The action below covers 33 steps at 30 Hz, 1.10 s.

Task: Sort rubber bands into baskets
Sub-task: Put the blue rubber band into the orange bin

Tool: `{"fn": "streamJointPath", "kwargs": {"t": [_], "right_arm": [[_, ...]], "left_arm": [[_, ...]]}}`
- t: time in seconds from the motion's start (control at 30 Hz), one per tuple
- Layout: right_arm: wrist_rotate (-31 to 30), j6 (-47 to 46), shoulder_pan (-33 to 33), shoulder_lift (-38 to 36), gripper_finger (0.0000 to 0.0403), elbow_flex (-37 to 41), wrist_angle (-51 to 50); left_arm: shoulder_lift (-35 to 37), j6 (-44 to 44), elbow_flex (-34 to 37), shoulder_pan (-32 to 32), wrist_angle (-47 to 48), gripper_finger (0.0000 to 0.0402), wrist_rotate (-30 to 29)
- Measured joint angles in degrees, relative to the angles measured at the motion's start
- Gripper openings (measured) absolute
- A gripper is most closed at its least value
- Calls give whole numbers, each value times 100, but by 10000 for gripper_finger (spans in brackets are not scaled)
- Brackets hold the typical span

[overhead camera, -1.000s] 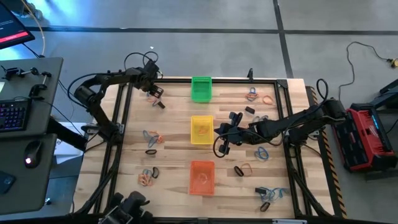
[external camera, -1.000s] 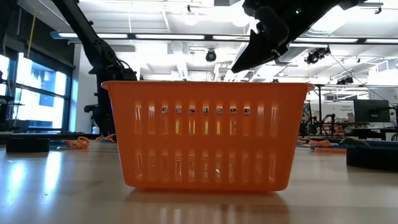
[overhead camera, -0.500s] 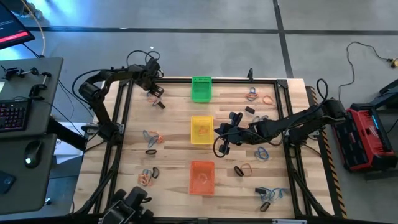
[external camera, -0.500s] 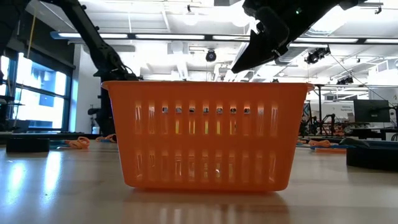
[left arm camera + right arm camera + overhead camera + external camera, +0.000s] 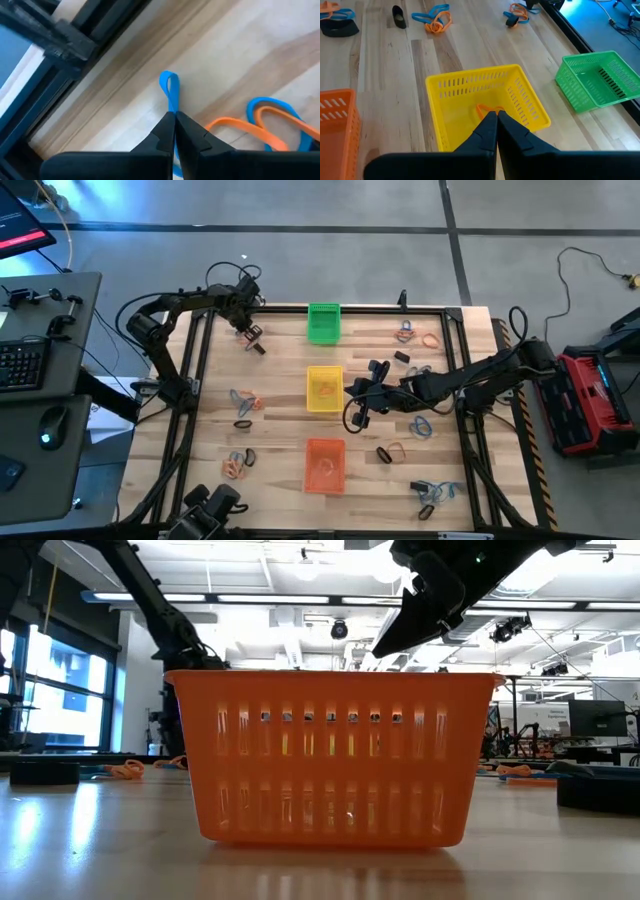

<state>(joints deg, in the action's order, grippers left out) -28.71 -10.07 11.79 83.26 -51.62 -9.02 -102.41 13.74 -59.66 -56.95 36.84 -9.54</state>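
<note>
Nearest us on the table stands the orange basket (image 5: pixel 325 464), then the yellow basket (image 5: pixel 323 389) with an orange band (image 5: pixel 490 109) lying in it, and farthest the green basket (image 5: pixel 323 322). Loose rubber bands lie in small clusters on both sides of that row.

Our right gripper (image 5: pixel 496 121) hangs over the yellow basket, fingers pressed together with nothing between them; we judge it is waiting.

The step in hand is at the far left corner, near the frame rail (image 5: pixel 75 45). There our left gripper (image 5: pixel 174 119) has its fingers pressed onto a blue band (image 5: pixel 170 90), pinching it near one end so the loop sticks out past the tips. An orange and blue tangle (image 5: pixel 270 122) lies just beside it on the wood.

To do this well, we should lift straight up and slowly, checking that only the blue band comes away and the tangle stays down. We cannot tell which basket takes blue, so we confirm that before carrying across, and spread the fingers only once above the rim
</note>
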Motion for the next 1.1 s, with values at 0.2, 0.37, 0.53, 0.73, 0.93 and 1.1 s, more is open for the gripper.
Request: {"fn": "streamJointPath", "kwargs": {"t": [0.2,0.37,0.53,0.73,0.93,1.1], "right_arm": [[0,0,0,0,0,0,-4],[0,-13,0,0,0,-2,-20],[-1,-14,0,1,0,-2,-20],[0,-24,0,2,0,-2,-51],[44,-37,18,0,0,-2,-162],[93,-2,26,-2,0,-2,-232]], "left_arm": [[62,109,0,224,-82,1,0],[309,144,0,309,-167,0,-1],[737,146,0,408,-155,0,31],[1523,152,0,756,-47,0,435],[2360,234,-2,1567,101,0,784],[2853,128,-2,2624,177,0,802]]}}
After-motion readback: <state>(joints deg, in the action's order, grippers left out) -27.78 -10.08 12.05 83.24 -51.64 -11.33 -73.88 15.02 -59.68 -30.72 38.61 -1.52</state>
